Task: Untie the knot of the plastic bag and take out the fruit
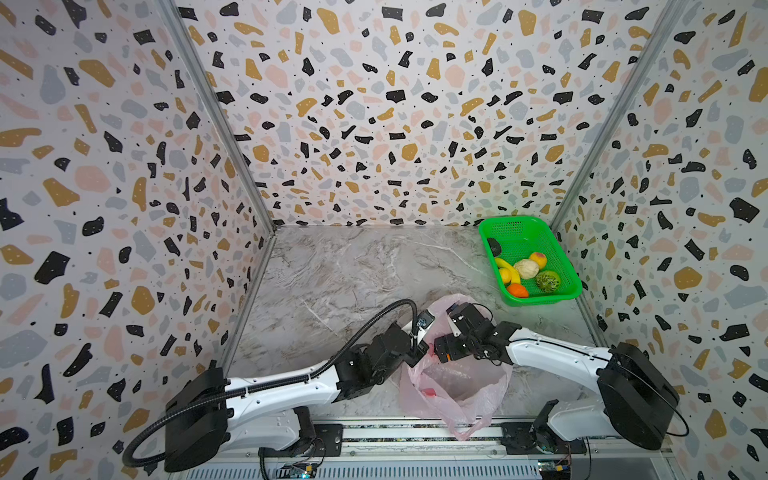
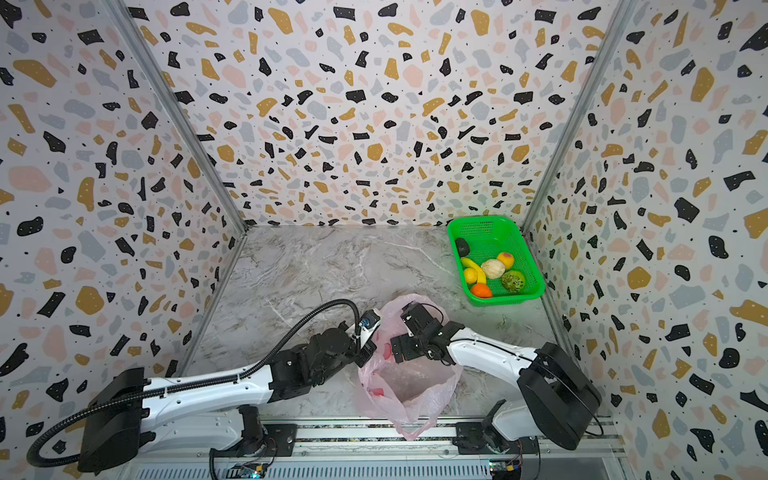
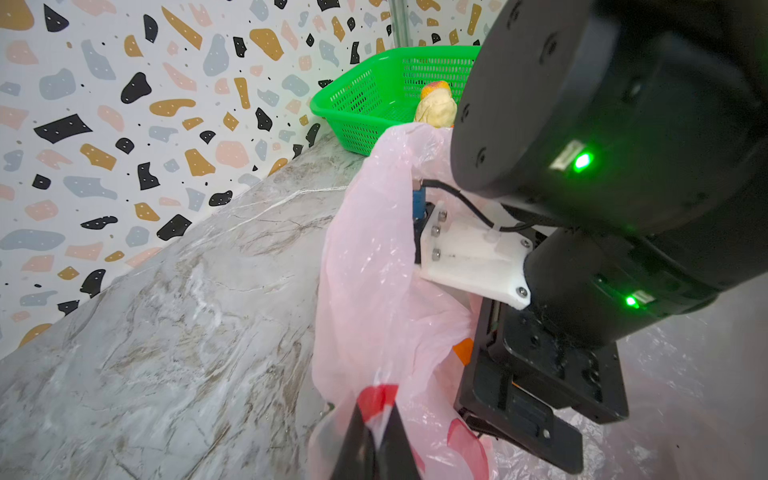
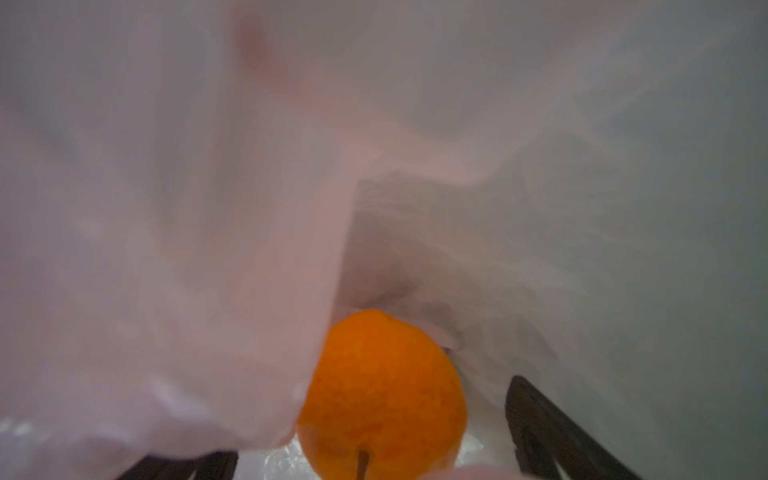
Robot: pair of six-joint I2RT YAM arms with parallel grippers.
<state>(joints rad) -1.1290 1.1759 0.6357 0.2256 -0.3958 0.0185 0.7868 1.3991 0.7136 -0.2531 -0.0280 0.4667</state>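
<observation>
One plastic bag [image 1: 457, 386] is seen low in the middle of both top views, its pink rim pinched tight by the left gripper [image 3: 376, 440]. Inside it, the right gripper [image 4: 365, 428] is spread wide to either side of an orange [image 4: 382, 374]. Further fruit [image 1: 526, 268] is held in the green basket [image 1: 569, 286] at middle right.

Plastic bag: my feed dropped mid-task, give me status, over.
Left gripper shut on plastic bag rim. Right gripper open inside the bag, jaws straddling an orange. Loose film sags against the orange. Other fruit sits in green basket.
</observation>
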